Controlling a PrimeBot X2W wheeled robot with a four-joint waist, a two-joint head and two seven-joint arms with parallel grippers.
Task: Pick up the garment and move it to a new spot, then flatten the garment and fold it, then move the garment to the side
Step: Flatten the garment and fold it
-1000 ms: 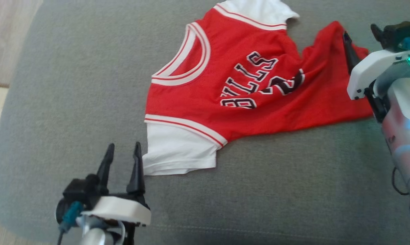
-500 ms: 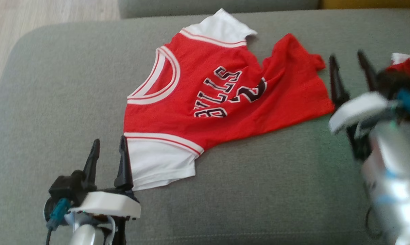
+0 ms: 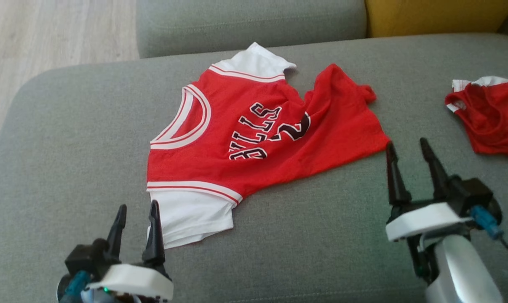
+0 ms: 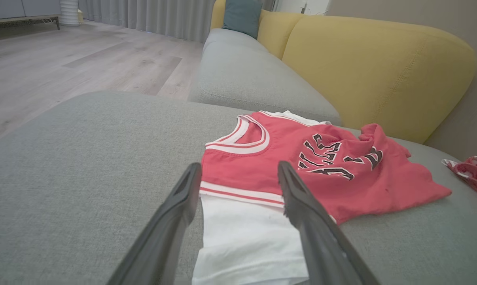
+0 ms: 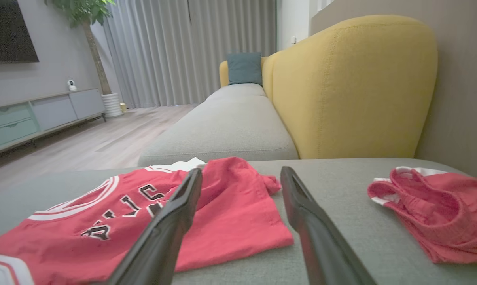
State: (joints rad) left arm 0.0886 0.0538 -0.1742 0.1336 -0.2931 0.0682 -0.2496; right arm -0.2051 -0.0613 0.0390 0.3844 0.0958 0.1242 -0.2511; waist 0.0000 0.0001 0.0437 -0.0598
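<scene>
The red "BULLS 23" jersey (image 3: 258,139) lies spread on the grey sofa cushion (image 3: 68,139), collar to the left, one white sleeve near me and one at the far side, its hem rumpled and bunched at the right. My left gripper (image 3: 137,210) is open, its fingers empty, just left of the near white sleeve (image 4: 246,237). Near the hem's lower right corner my right gripper (image 3: 407,147) stands open and empty, apart from the cloth. The jersey (image 5: 143,213) also lies ahead of the right fingers, a little to their left.
A smaller red mesh piece (image 3: 490,118) with white edging lies crumpled at the right of the cushion. A yellow sofa back (image 5: 349,87) rises behind, with a second grey seat (image 4: 246,75) beyond. Wooden floor (image 3: 47,38) lies past the cushion's left edge.
The head camera has tilted up, shifting the whole picture down and left. My right gripper has drawn back toward me, open. The left gripper holds its place.
</scene>
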